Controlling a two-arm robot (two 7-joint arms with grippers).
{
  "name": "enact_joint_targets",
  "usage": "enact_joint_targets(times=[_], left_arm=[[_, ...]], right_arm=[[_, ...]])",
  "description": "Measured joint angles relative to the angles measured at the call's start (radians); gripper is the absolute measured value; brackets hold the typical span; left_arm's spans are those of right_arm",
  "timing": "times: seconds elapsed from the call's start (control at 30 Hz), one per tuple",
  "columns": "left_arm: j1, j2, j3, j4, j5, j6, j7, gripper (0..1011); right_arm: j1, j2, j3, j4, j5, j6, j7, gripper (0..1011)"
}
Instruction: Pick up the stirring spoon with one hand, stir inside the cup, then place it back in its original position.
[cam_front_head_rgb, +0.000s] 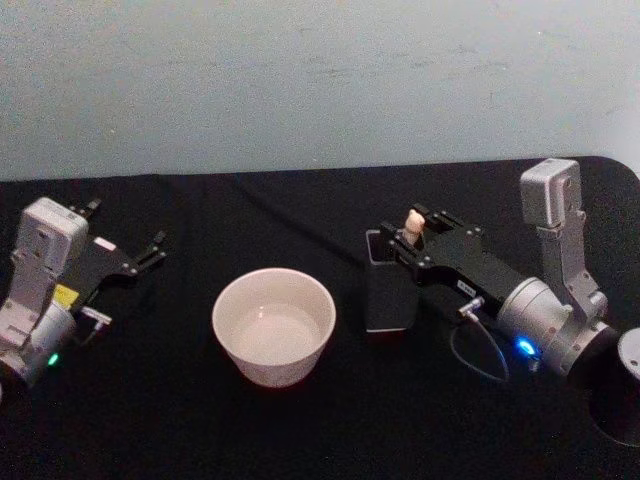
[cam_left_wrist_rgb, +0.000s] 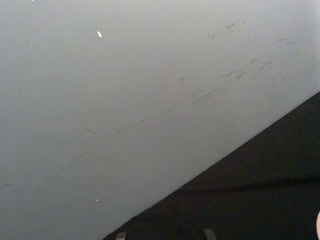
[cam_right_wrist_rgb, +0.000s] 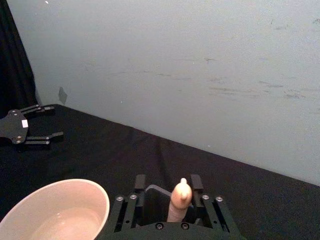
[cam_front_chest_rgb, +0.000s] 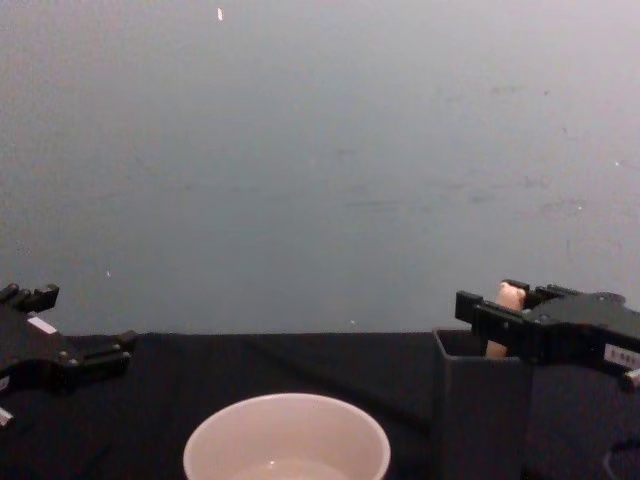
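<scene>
The stirring spoon (cam_front_head_rgb: 412, 224) stands upright in a dark grey square holder (cam_front_head_rgb: 388, 292). Its beige handle (cam_right_wrist_rgb: 180, 201) sticks out above the rim, and the bowl is hidden inside. My right gripper (cam_front_head_rgb: 414, 230) is open around the handle, one finger on each side with gaps between (cam_right_wrist_rgb: 168, 180); the chest view shows the same (cam_front_chest_rgb: 508, 308). The cream-white cup (cam_front_head_rgb: 273, 325) sits just left of the holder, also visible in the right wrist view (cam_right_wrist_rgb: 55, 210) and chest view (cam_front_chest_rgb: 286, 440). My left gripper (cam_front_head_rgb: 125, 228) rests open at the table's left, far from the cup (cam_front_chest_rgb: 78, 322).
A black cloth covers the table (cam_front_head_rgb: 300, 210), and a pale wall (cam_front_chest_rgb: 320, 150) rises behind its far edge. A thin cable loops beside the right wrist (cam_front_head_rgb: 480, 355). A dark round object (cam_front_head_rgb: 628, 400) sits at the right edge.
</scene>
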Motion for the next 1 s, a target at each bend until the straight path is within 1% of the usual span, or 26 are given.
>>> enact_joint_targets(times=[0.03,0.13,0.17,0.2,0.23,0.27,0.33,0.37,0.4,0.47,0.5,0.53,0.67,0.8,0.87,0.9,0.93,0.97,1.0], left_arm=[[0.0,0.0,0.0,0.0,0.0,0.0,0.0,1001],[0.0,0.0,0.0,0.0,0.0,0.0,0.0,1001],[0.0,0.0,0.0,0.0,0.0,0.0,0.0,1001],[0.0,0.0,0.0,0.0,0.0,0.0,0.0,1001],[0.0,0.0,0.0,0.0,0.0,0.0,0.0,1001],[0.0,0.0,0.0,0.0,0.0,0.0,0.0,1001],[0.0,0.0,0.0,0.0,0.0,0.0,0.0,1001],[0.0,0.0,0.0,0.0,0.0,0.0,0.0,1001],[0.0,0.0,0.0,0.0,0.0,0.0,0.0,1001],[0.0,0.0,0.0,0.0,0.0,0.0,0.0,1001],[0.0,0.0,0.0,0.0,0.0,0.0,0.0,1001],[0.0,0.0,0.0,0.0,0.0,0.0,0.0,1001],[0.0,0.0,0.0,0.0,0.0,0.0,0.0,1001],[0.0,0.0,0.0,0.0,0.0,0.0,0.0,1001],[0.0,0.0,0.0,0.0,0.0,0.0,0.0,1001],[0.0,0.0,0.0,0.0,0.0,0.0,0.0,1001],[0.0,0.0,0.0,0.0,0.0,0.0,0.0,1001],[0.0,0.0,0.0,0.0,0.0,0.0,0.0,1001],[0.0,0.0,0.0,0.0,0.0,0.0,0.0,1001]], right_arm=[[0.0,0.0,0.0,0.0,0.0,0.0,0.0,553],[0.0,0.0,0.0,0.0,0.0,0.0,0.0,674],[0.0,0.0,0.0,0.0,0.0,0.0,0.001,693],[0.0,0.0,0.0,0.0,0.0,-0.001,0.001,751],[0.0,0.0,0.0,0.0,0.0,-0.001,0.001,751],[0.0,0.0,0.0,0.0,0.001,-0.001,0.001,790],[0.0,0.0,0.0,0.0,0.001,-0.001,0.001,827],[0.0,0.0,0.0,0.0,0.001,-0.001,0.001,880],[0.0,0.0,0.0,0.0,0.001,-0.001,0.001,891],[0.0,0.0,0.0,0.0,0.001,-0.001,0.001,960],[0.0,0.0,0.0,0.0,0.001,-0.001,0.001,960],[0.0,0.0,0.0,0.0,0.001,-0.001,0.001,992],[0.0,0.0,0.0,0.0,0.001,-0.001,0.001,1004],[0.001,-0.003,0.015,-0.012,0.003,-0.029,0.003,1004],[0.003,-0.007,0.031,-0.025,0.005,-0.051,-0.001,1004],[0.005,-0.011,0.047,-0.033,0.006,-0.068,-0.012,1004],[0.007,-0.014,0.055,-0.037,0.005,-0.077,-0.02,1004],[0.008,-0.017,0.063,-0.039,0.004,-0.085,-0.03,1004],[0.012,-0.026,0.082,-0.04,-0.006,-0.1,-0.055,1004]])
